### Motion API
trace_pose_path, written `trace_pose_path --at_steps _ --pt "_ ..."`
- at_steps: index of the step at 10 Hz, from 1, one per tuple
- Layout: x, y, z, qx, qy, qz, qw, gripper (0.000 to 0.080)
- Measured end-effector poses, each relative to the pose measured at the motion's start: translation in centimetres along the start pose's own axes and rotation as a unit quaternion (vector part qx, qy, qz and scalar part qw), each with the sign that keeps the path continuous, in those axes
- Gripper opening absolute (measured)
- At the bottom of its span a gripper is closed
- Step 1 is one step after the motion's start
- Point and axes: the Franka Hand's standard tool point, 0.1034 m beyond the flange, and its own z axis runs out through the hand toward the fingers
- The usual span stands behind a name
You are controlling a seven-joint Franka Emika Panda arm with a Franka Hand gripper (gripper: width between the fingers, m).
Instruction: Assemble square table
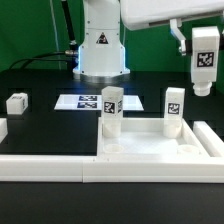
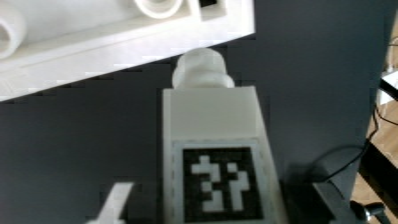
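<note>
Holding leg [image 1: 203, 60] aloft, fitting step | claw [image 2: 222, 198] clamped on leg | next: line its peg over a free tabletop [image 1: 146, 148] corner hole

You'll find no words or numbers to read. Black-and-white tags [image 1: 111, 103] sit on the marker board [image 1: 66, 101], the standing legs [image 1: 174, 122] and the raised leg [image 1: 204, 60]; the arm's base [image 1: 100, 62] carries what looks like a triangular warning sign [image 1: 101, 40].

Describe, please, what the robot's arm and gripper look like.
The arm is glossy white with rounded shells; its cylindrical base bears a black triangular sticker. Black cables hang beside it. The gripper has slim greyish fingers.
</note>
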Motion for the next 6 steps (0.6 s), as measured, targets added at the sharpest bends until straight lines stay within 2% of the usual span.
trace_pose_path --at_steps 2,4,6 --pt "-0.1 -0.1 0.1 0.000 0.006 -0.001 1.000 0.0292" --pt "-2.2 0.4 1.3 -0.003 0.046 -0.016 0.999 0.0292" --pt "-1.6 1.0 1.9 -0.008 0.063 -0.031 0.998 0.0292"
